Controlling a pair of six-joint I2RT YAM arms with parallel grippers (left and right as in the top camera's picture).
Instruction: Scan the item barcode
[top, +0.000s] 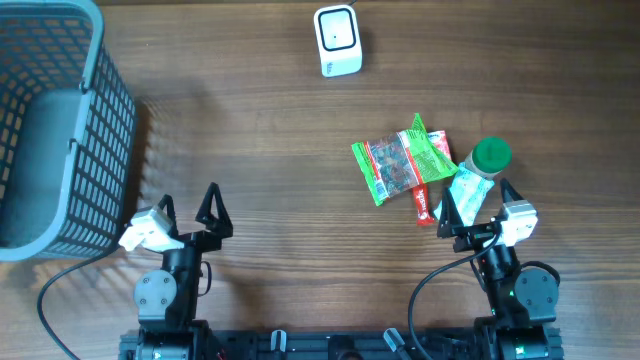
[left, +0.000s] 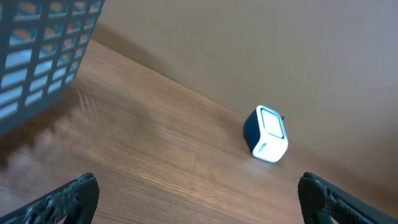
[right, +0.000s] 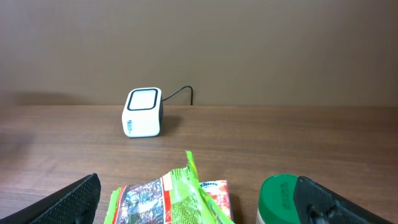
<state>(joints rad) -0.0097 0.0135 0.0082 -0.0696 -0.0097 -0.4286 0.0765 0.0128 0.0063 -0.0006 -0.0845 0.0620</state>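
The white barcode scanner (top: 337, 40) stands at the table's far edge, also visible in the left wrist view (left: 268, 134) and the right wrist view (right: 143, 112). A green snack bag (top: 403, 160) (right: 171, 199) lies right of centre on top of a red packet (top: 425, 205). Beside them stands a bottle with a green cap (top: 491, 155) (right: 283, 199). My right gripper (top: 475, 205) (right: 198, 190) is open just before these items, its right finger next to the cap. My left gripper (top: 188, 205) (left: 198, 186) is open over bare wood, holding nothing.
A tall grey-blue mesh basket (top: 50, 130) (left: 37, 56) stands at the left side of the table, close to the left arm. The scanner's cable runs off behind it. Both arm bases sit at the near edge.
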